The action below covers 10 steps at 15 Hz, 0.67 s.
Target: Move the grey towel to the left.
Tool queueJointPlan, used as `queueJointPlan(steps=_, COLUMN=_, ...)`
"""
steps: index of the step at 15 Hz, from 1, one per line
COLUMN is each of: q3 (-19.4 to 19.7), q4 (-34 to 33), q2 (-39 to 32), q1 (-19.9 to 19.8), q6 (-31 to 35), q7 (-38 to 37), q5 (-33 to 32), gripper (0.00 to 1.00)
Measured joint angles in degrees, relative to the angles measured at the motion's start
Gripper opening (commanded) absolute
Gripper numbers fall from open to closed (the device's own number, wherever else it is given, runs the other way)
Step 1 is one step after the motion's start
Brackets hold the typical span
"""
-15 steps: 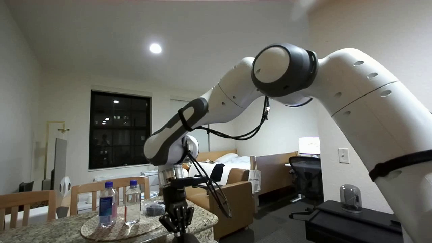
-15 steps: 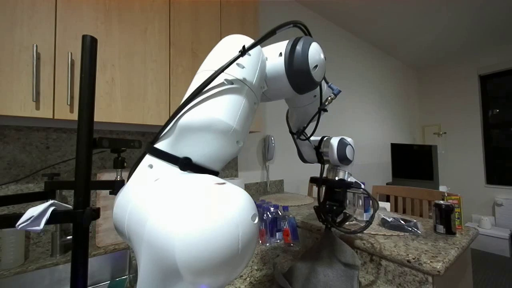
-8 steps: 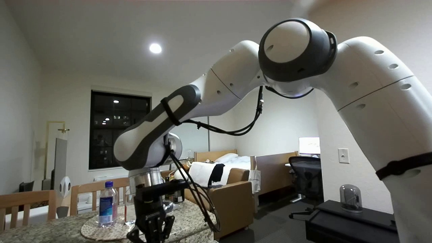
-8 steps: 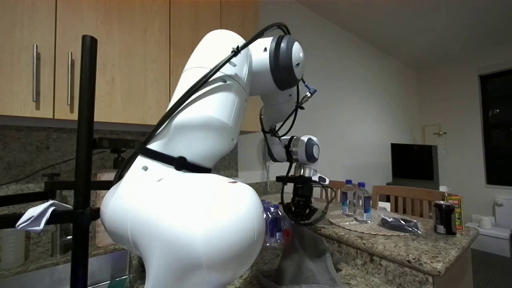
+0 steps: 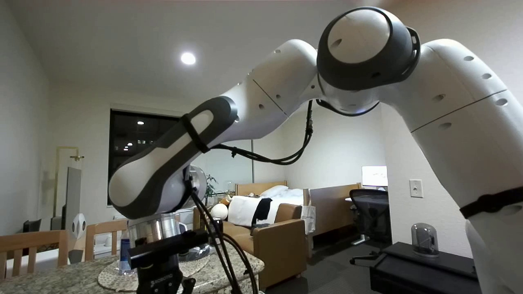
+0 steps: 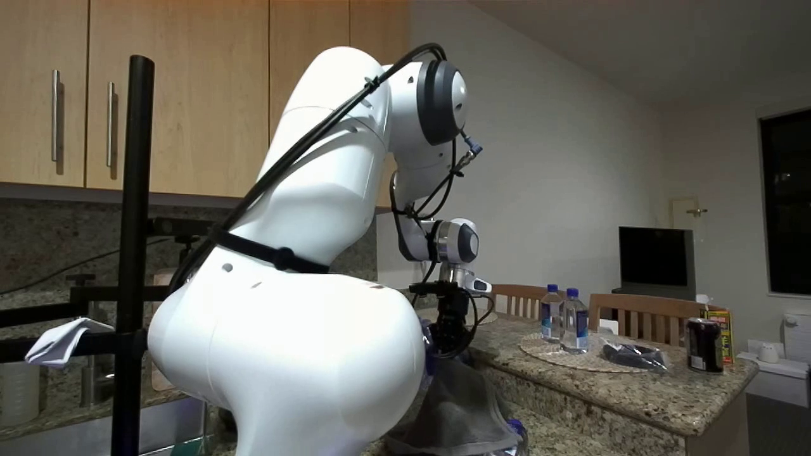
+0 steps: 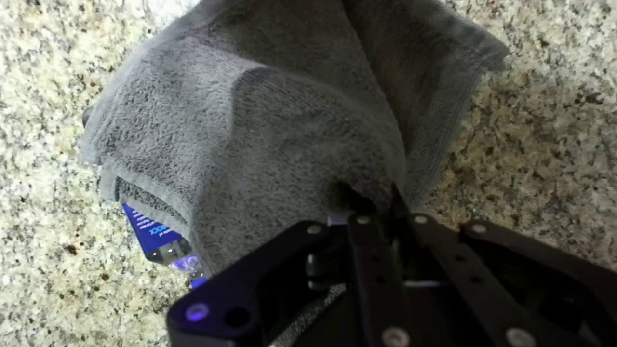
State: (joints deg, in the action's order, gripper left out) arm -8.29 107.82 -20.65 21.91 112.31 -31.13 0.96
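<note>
Wrist view: towel partly hides a bottle.

Bottle crowding edge of towel, open counter either side

White robot arm, jaws holding a tented grey towel, two bottles on a mat
</note>
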Motion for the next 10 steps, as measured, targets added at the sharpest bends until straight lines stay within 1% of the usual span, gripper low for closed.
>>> queueJointPlan(steps=3, q3=-0.38, q4=-0.01, q2=0.0, q1=0.75, q6=0.76, q7=-3.11, q5=0.0, gripper=0.09)
queueJointPlan(steps=6, q3=-1.05, q4=0.0, q2=0.0, q1=2.36, q6=3.89, q7=-8.45, q5=-0.01, gripper=0.09)
queueJointPlan(steps=8, q3=-1.57, q4=0.02, q2=-0.12, q1=4.18, q6=6.75, q7=-13.6, q5=-0.47, gripper=0.08)
queueJointPlan(steps=10, q3=-1.65, q4=0.05, q2=-0.62, q1=6.8, q6=11.07, q7=-21.63, q5=-3.3, gripper=0.08)
